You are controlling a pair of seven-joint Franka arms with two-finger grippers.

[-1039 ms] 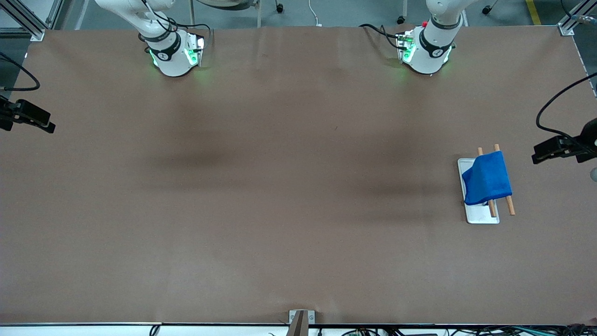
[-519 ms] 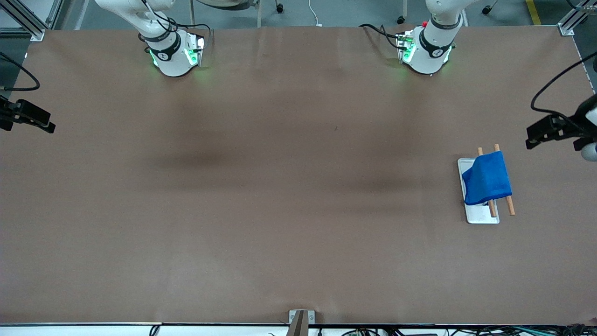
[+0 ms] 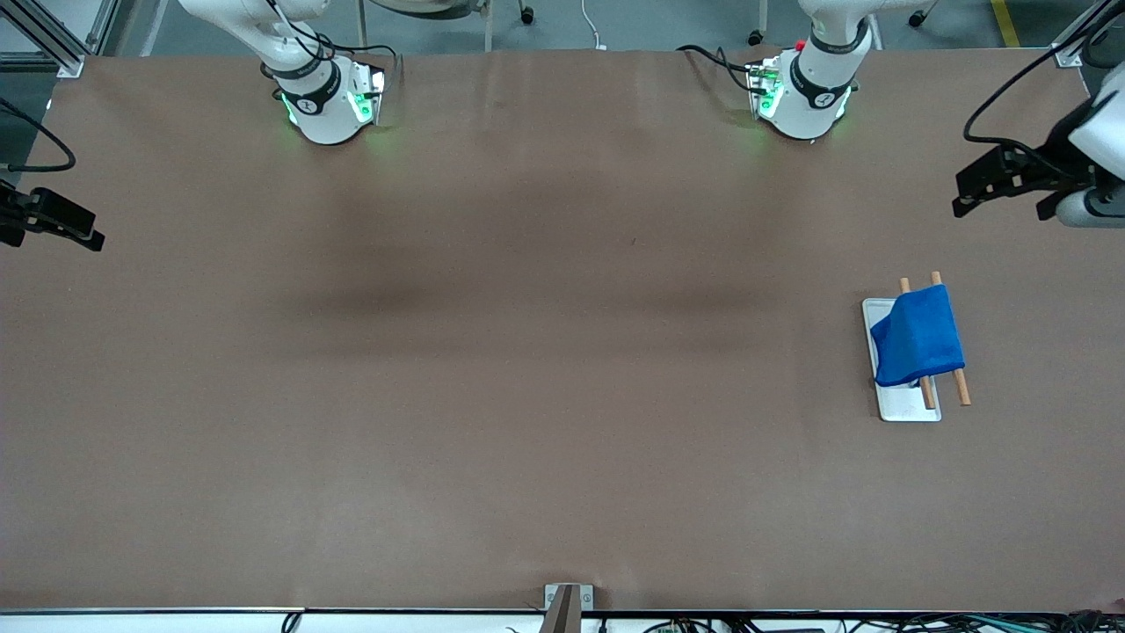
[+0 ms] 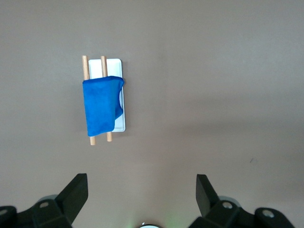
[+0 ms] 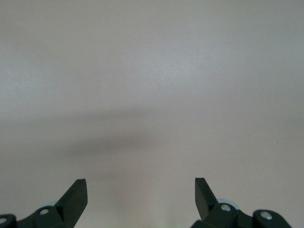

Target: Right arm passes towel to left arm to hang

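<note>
- Front view: the towel (image 3: pixel 918 335) hangs draped over the rack (image 3: pixel 910 404) (two wooden rods on a white base), at the left arm's end of the table; hanging looks done, with nothing evidently left.
- Left wrist view: the left gripper (image 4: pixel 141 195), spread wide and empty, hovers high over bare table near the rack.
- Right wrist view: the right gripper (image 5: pixel 141 197) waits wide, empty, well apart from the rack.

There is one bright blue cloth towel (image 3: pixel 918 336), two thin wooden rods (image 3: pixel 961 387), and one flat white rectangular tray (image 3: pixel 907 406).
</note>
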